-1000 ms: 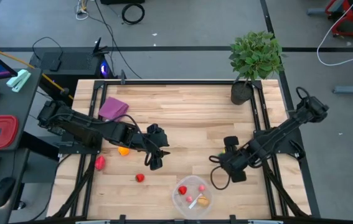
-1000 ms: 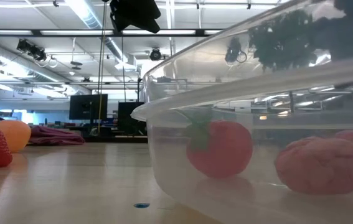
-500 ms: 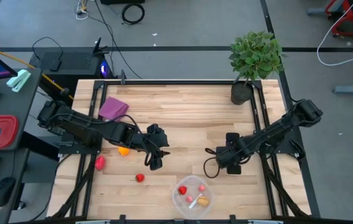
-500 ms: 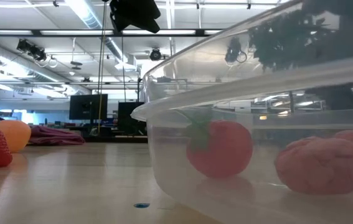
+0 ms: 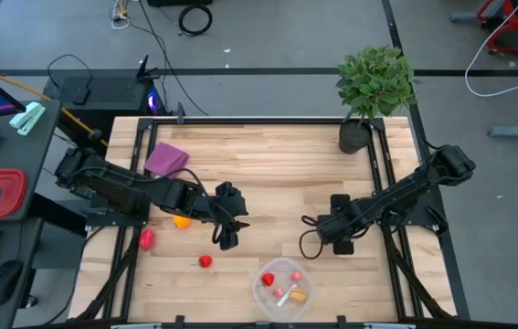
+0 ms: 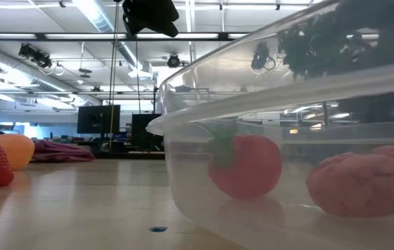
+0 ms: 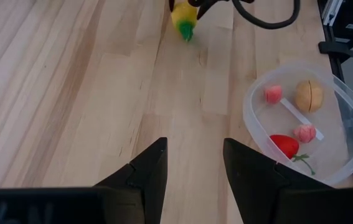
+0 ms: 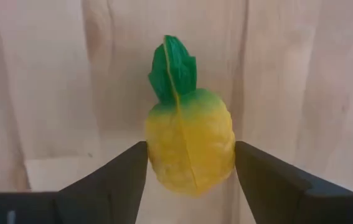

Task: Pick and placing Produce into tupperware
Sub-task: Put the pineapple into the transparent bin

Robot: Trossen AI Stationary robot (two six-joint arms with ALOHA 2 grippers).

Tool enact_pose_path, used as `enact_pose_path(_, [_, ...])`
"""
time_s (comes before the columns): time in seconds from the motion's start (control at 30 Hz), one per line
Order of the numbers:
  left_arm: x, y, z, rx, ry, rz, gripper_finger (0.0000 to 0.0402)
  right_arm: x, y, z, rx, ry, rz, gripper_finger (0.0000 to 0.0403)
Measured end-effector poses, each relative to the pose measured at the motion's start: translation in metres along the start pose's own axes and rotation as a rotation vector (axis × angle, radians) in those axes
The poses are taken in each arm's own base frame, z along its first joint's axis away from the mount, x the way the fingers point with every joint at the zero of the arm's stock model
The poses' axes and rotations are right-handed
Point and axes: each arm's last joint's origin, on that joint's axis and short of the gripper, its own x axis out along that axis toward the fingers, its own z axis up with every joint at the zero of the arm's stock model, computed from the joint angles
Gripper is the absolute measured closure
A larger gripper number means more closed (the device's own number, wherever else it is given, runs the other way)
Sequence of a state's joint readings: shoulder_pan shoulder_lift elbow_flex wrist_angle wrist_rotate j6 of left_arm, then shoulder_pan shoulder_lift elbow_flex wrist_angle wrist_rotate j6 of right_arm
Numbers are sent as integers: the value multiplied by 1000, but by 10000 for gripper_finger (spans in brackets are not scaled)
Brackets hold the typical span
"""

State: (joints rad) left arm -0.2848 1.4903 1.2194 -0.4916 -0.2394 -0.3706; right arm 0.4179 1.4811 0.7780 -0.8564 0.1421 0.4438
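Pale wooden planks carry my right gripper (image 8: 188,180) at mid-table, its fingers closed against both flanks of the small yellow toy pineapple with green leaves (image 8: 188,140), just beyond the round clear plastic tub (image 5: 281,285) at the near edge. I judge the pineapple light, hard and slick, so holding its widest part suits. My left gripper (image 7: 192,165) hovers parted, empty, near a red toy strawberry (image 5: 205,261).

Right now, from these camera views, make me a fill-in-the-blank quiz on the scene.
1. The right hand is shut on a toy ____.
2. In the tupperware, the tan piece lies beside a pink one and a red ____.
3. The left hand is ____.

Missing words: pineapple; strawberry; open
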Motion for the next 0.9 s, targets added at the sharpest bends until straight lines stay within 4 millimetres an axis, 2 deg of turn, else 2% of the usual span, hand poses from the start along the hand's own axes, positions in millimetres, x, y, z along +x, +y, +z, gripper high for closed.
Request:
enact_pose_path(0.27, [0, 0, 0, -1, -1, 0, 239, 3, 2, 5, 16, -27, 16, 139])
enact_pose_path(0.57, [0, 0, 0, -1, -1, 0, 239, 20, 8, 11, 12, 1, 3, 144])
enact_pose_path(0.9, [0, 0, 0, -1, 0, 0, 239, 8, 5, 9, 96, -45, 19, 180])
